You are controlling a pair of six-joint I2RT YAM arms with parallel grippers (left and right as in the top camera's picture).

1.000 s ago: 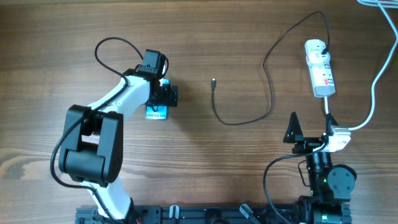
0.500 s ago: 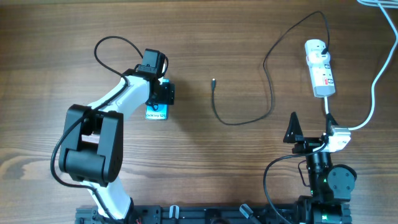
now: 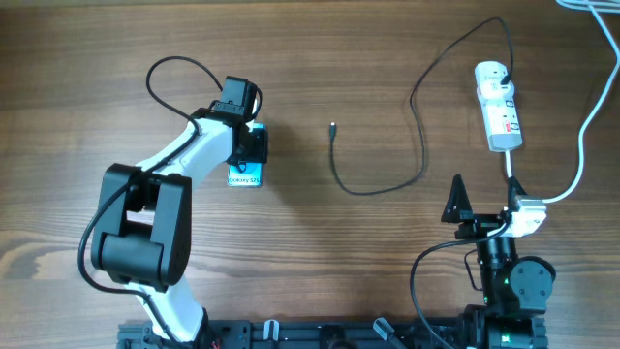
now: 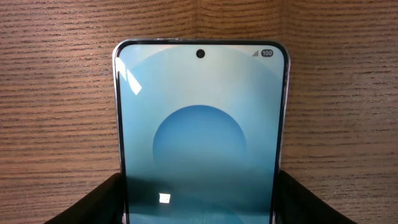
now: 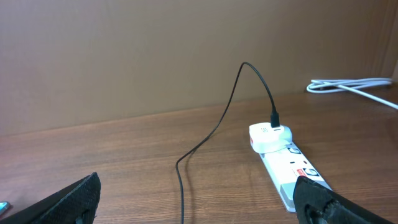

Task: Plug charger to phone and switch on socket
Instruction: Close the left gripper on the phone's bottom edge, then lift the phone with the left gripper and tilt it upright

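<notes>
Phone (image 4: 199,137) turquoise; charger (image 3: 423,155) black; socket (image 3: 498,111) white, red marks; table (image 3: 339,262) brown woodgrain.

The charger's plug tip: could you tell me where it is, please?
Overhead, the plug tip lies mid-table, between the phone and the socket, touching neither.

Soft, even light fell from above on my worktop (image 3: 320,242), and shadows were faint. In my left wrist view two white glints sat on the phone (image 4: 199,137) screen, with the wood grain sharp. In my right wrist view my fingers (image 5: 68,199) showed as dark, blurred shapes.
</notes>
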